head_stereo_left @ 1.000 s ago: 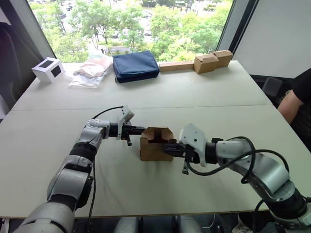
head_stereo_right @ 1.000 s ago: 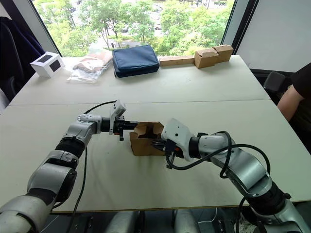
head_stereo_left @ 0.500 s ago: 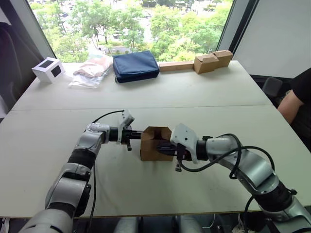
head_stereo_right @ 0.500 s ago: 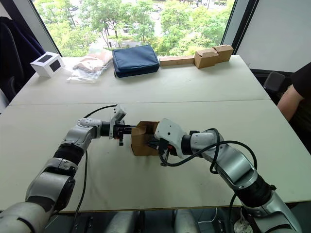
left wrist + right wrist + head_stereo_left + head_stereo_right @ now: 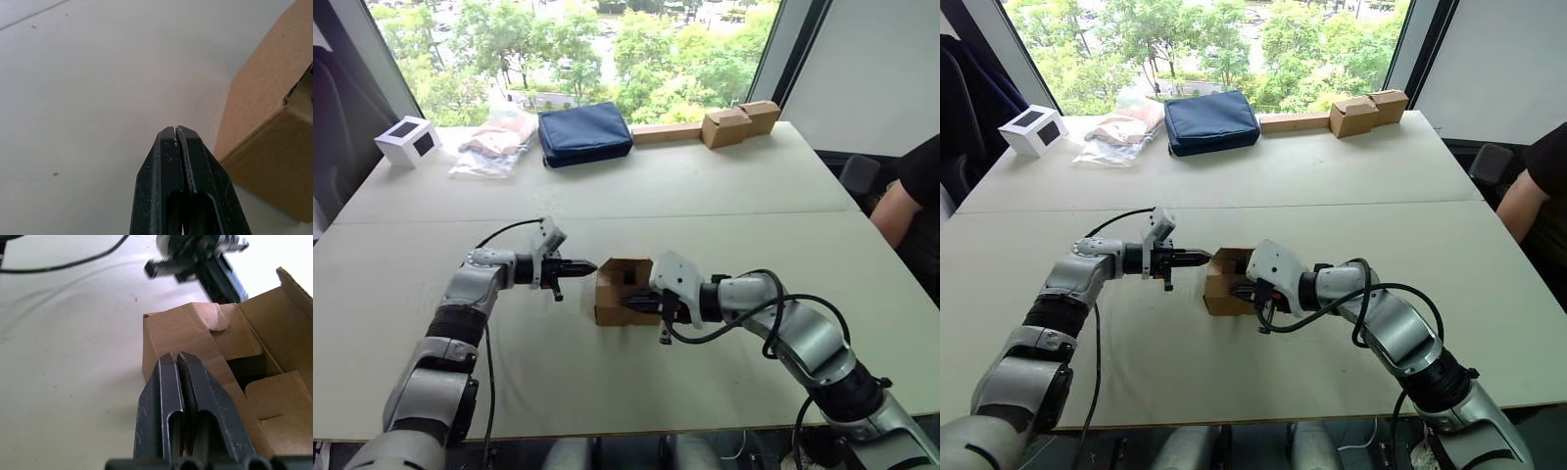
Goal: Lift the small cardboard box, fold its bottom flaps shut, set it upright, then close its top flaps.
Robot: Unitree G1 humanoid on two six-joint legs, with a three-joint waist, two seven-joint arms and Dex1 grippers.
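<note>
The small cardboard box (image 5: 622, 292) sits mid-table (image 5: 724, 196) between my two pincers — left pincer (image 5: 588, 265) pressed together just beside it, right pincer (image 5: 177, 358) together against its top flaps (image 5: 230, 340) — with one blue bag (image 5: 584, 133), one white cube (image 5: 407, 140) and three tan boxes (image 5: 740, 123) far behind.

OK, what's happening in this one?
A humanoid robot is closing the flaps of a small cardboard box standing on the table. The right gripper, fingers shut, is at the box's open end, whose flaps are partly folded in. The left gripper, also shut, points at the box's side without touching it.
</note>
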